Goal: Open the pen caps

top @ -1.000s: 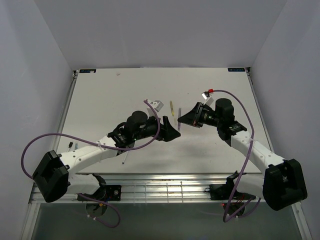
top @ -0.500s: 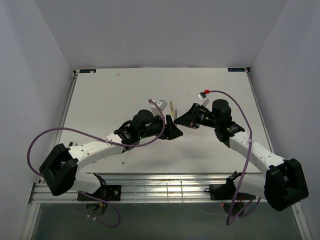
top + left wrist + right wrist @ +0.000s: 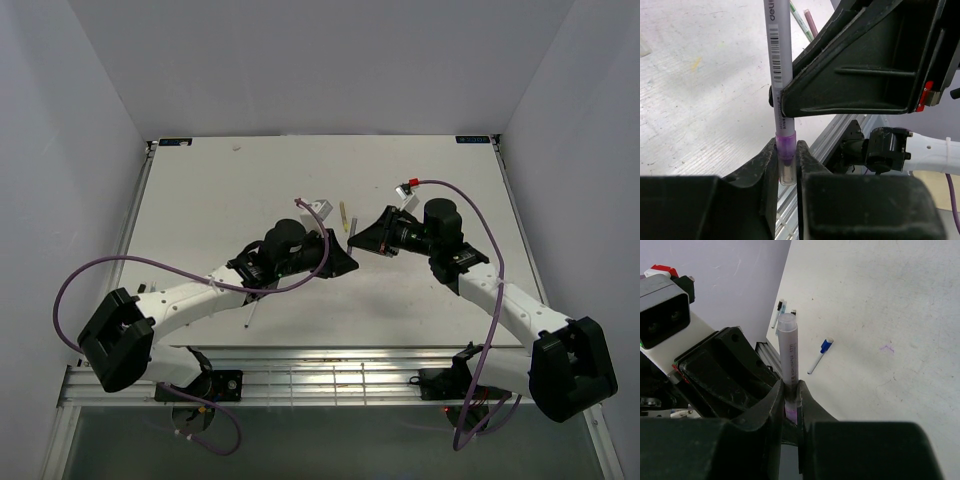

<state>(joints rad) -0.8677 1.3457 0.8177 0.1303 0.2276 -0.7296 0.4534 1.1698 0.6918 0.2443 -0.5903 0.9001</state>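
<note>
Left gripper [image 3: 786, 159] seems clamped on the purple cap [image 3: 786, 144]; right gripper [image 3: 790, 391] grips the pen [image 3: 789, 350].

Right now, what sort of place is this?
Probably a robot lab test cell: a white table boxed in by plain wall panels, left arm and right arm bolted at its near edge.

I'm seeing the left gripper [image 3: 786, 162] sitting left of the right gripper [image 3: 791, 402] over the table [image 3: 200, 200], a pen [image 3: 780, 75] spanning between them and a second pen [image 3: 343, 215] lying behind.
</note>
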